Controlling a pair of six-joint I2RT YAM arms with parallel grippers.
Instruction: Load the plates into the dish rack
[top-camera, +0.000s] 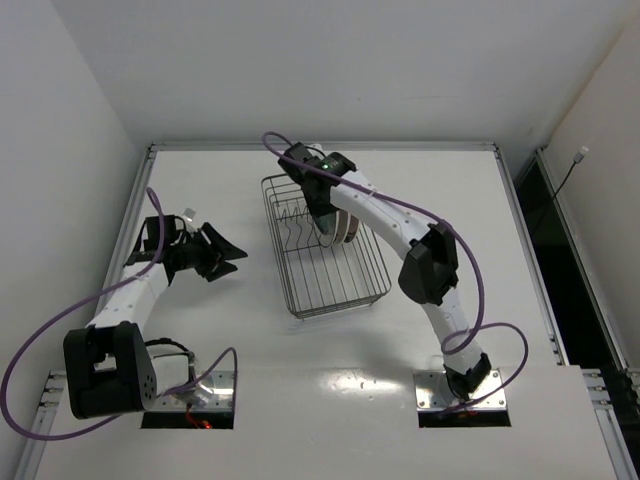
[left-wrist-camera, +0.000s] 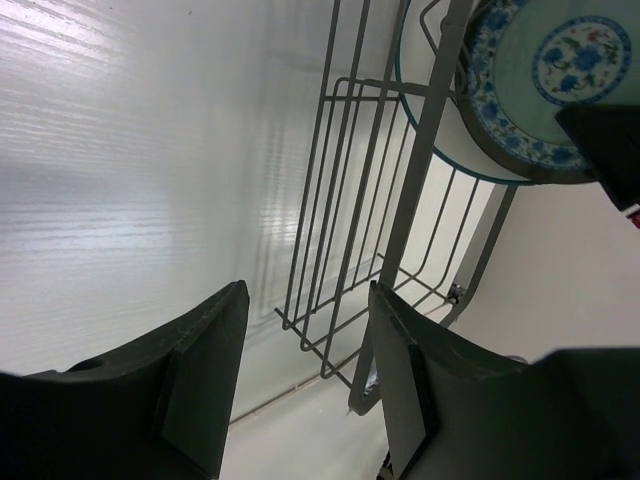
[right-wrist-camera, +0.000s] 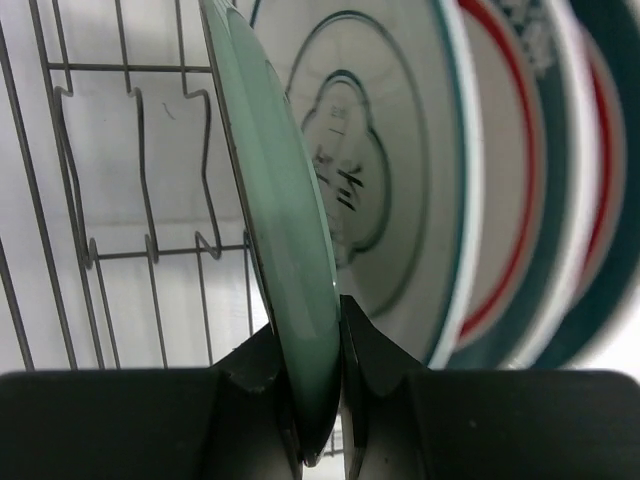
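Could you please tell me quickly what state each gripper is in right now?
Left gripper: open, holding nothing.
Right gripper: closed on the rim of a pale teal plate, held on edge.

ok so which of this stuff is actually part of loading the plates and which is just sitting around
Part of the job:
dish rack
held plate, clamped edge-on in the right gripper
racked plates, standing upright next to it

Just there:
left gripper, open and empty beside the rack
purple cables
table
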